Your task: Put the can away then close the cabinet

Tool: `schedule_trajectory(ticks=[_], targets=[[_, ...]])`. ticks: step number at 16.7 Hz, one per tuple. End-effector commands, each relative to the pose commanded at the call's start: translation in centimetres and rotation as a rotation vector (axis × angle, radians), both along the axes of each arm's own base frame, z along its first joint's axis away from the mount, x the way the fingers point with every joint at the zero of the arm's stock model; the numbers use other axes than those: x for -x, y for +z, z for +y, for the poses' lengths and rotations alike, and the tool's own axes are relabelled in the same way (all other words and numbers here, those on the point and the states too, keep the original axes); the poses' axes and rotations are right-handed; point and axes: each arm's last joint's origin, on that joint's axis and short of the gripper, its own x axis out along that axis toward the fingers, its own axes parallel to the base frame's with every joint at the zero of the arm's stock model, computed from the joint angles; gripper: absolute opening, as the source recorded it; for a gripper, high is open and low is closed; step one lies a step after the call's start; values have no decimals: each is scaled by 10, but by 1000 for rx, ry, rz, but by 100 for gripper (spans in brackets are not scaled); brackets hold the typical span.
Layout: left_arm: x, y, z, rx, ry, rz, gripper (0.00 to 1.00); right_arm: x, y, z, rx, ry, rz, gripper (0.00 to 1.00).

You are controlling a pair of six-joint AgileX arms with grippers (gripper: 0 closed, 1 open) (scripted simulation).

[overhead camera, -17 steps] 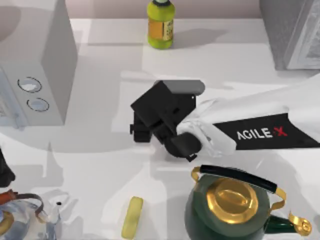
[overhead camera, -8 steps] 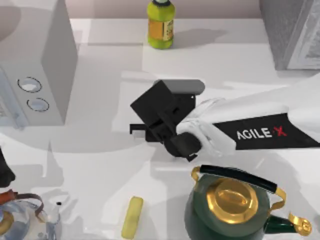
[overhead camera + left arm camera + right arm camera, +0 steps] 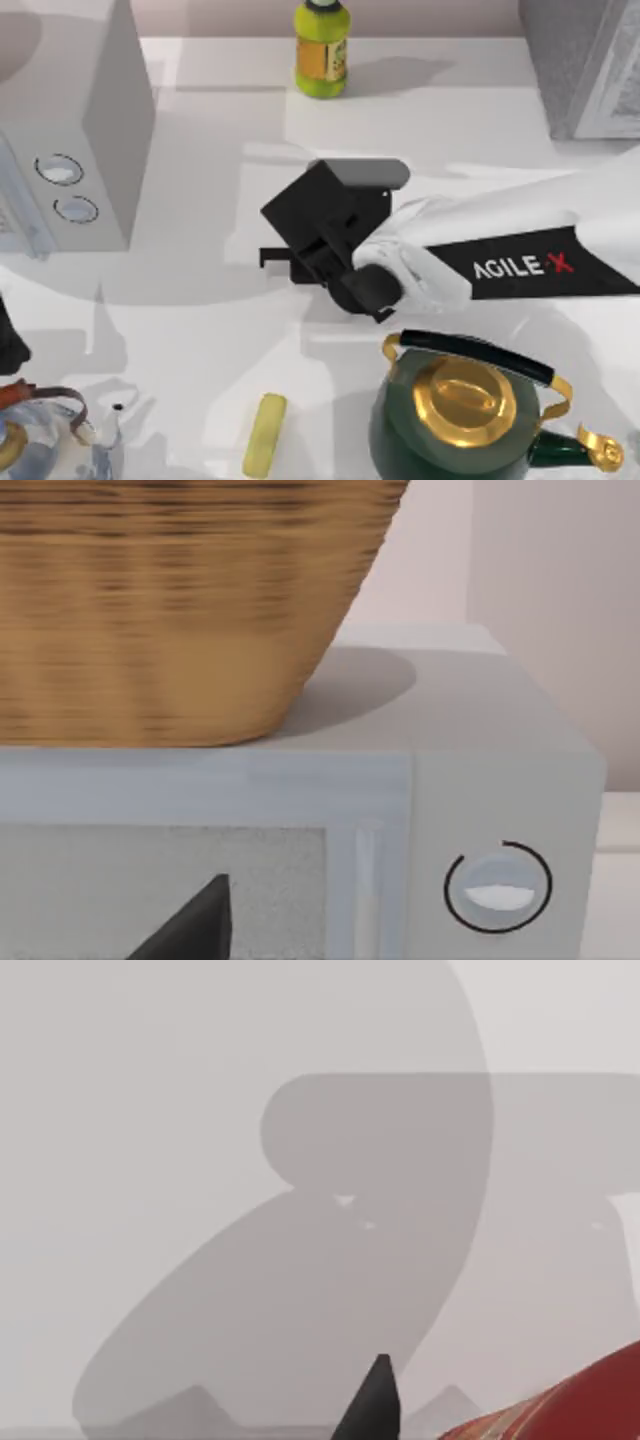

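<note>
The one readable marking is "AGILE X", white letters with a red X, on a black panel along the right arm (image 3: pixel 520 262) in the top view. The bottle's (image 3: pixel 321 50) label cannot be read.

Colours on a white table (image 3: pixel 200 330)

A yellow-green bottle (image 3: pixel 321 55) with a dark cap is seen; the kettle (image 3: pixel 460 420) is coloured dark green with gold lid and trim and a black handle. The right arm (image 3: pixel 520 250) is white with a black band lettered in white, its gripper (image 3: pixel 275 258) black. The can (image 3: pixel 590 1405) is red with yellow-white striping. A tan woven basket (image 3: pixel 170 600) is set on a grey microwave (image 3: pixel 480 780).
</note>
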Motion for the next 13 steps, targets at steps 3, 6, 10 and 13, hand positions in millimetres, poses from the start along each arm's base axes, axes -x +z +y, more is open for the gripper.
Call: schedule_trajectory(ticks=[3,6,10,13], targets=[[0,0,0,0,0,0,100,0,1,0,-1,-1,-1,0],[0,0,0,0,0,0,100,-1,5,0,9,-2,9,0],[0,0,0,0,0,0,100,-6,40,4,14,-11,22,0],[0,0,0,0,0,0,100,-9,86,5,-5,-16,8,0]])
